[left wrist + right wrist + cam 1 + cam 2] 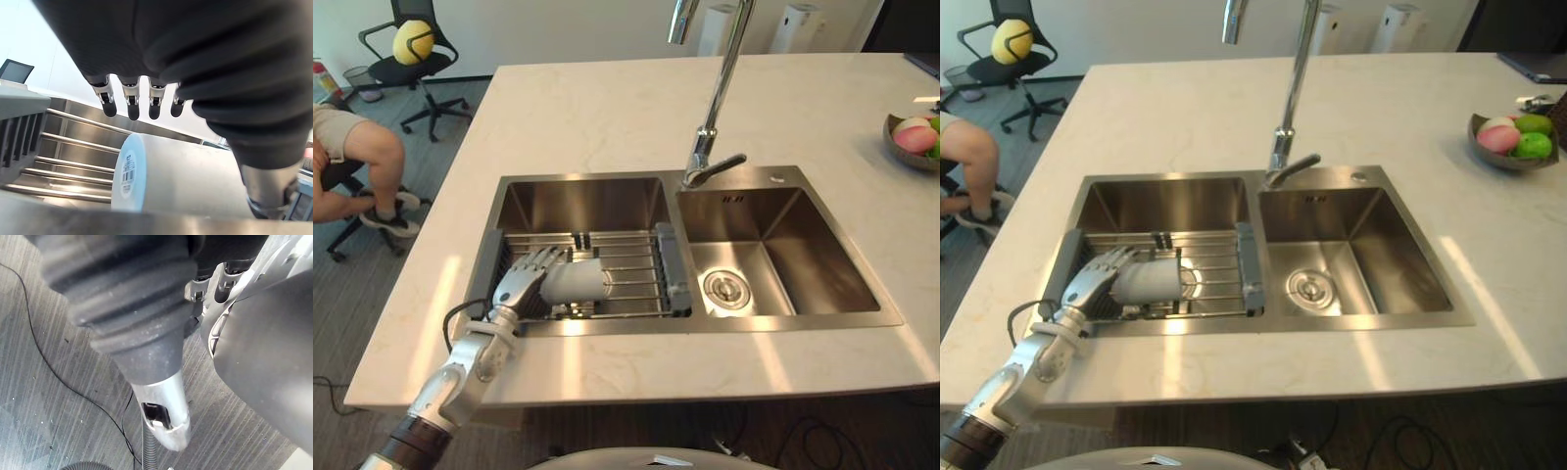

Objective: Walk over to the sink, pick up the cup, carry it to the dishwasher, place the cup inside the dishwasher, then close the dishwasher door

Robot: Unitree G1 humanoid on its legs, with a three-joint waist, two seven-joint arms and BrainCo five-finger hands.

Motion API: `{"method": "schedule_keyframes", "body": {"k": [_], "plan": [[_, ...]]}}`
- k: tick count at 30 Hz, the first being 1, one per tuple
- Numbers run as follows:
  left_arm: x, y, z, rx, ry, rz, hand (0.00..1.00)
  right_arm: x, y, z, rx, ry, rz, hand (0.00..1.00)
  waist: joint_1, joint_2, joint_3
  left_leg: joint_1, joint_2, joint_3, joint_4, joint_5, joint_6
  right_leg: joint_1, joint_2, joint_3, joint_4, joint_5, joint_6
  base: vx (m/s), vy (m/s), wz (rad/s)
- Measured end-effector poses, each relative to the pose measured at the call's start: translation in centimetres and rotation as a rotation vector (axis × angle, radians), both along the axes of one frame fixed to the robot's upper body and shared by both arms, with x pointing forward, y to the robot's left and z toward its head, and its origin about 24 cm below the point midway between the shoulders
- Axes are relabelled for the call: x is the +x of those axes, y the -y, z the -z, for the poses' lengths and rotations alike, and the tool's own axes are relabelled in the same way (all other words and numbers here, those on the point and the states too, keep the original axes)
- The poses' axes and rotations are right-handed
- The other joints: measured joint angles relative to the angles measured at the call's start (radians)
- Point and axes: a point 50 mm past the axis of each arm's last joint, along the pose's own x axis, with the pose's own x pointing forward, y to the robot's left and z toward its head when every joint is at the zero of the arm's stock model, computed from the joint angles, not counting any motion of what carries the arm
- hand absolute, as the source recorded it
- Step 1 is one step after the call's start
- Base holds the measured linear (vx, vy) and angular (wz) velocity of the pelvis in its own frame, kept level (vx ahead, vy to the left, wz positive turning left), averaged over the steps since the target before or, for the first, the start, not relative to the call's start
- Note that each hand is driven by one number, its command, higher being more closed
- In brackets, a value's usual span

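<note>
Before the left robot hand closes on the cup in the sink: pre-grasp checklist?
1. Cup lies on its side on the rack in the left basin: ok.
2. Left robot hand is above the cup: ok.
3. Its fingers are straight, not curled round the cup: ok.
4. Fingers touching the cup: cannot tell.
5. Faucet stands behind the basins, likely off the lift path: ok.
6. Right robot hand free: cannot tell.

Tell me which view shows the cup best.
The left wrist view: the cup lies on its side on the sink rack, close up, base and label visible, under the left hand. Both eye views show it smaller, its end partly covered by that hand. The right wrist view faces the floor.
</note>
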Motion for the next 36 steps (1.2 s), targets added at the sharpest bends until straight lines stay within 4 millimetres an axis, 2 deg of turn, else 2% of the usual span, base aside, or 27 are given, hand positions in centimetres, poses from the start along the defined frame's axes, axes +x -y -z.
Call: {"method": "schedule_keyframes", "body": {"k": [4,9,23,31,36], "plan": [[0.1,-0.8,-0.3,0.035,-0.006,0.003,0.00,0.0,0.0,0.0,0.001,0.000,0.004,0.00,-0.002,0.003,-0.002,0.000,0.000,0.000,0.000,0.000,0.000,0.000,0.000,0.000,-0.002,0.001,0.000,0.00,0.000,0.00],[0.3,-0.8,-0.6,0.066,-0.021,0.065,0.00,-0.1,0.1,0.0,0.004,0.001,0.014,0.00,-0.002,0.003,-0.002,0.000,0.000,0.000,-0.001,0.000,0.000,0.001,0.000,0.000,-0.003,0.001,0.001,0.00,0.000,0.00],[1.2,-0.9,-0.6,0.132,-0.041,0.093,0.00,-0.2,0.1,0.0,0.019,0.007,0.049,0.00,-0.010,0.004,-0.002,0.002,-0.001,0.021,-0.001,0.001,-0.001,0.000,0.002,0.018,-0.019,0.017,0.001,0.00,0.000,-0.03],[2.3,-1.3,-0.2,0.171,-0.066,0.069,0.00,-0.6,0.1,0.0,0.020,-0.003,0.052,0.00,-0.019,0.004,-0.002,0.014,0.000,0.038,-0.001,0.000,-0.001,-0.003,0.003,0.042,-0.025,0.021,-0.001,-0.03,-0.009,-0.08],[2.8,-1.9,0.7,0.217,-0.116,0.034,0.00,-0.9,0.0,0.1,0.021,-0.007,0.057,0.00,-0.036,0.004,-0.003,0.016,0.000,0.057,-0.001,0.000,-0.001,-0.016,0.004,0.062,-0.025,0.028,-0.001,-0.03,-0.007,-0.11]]}}
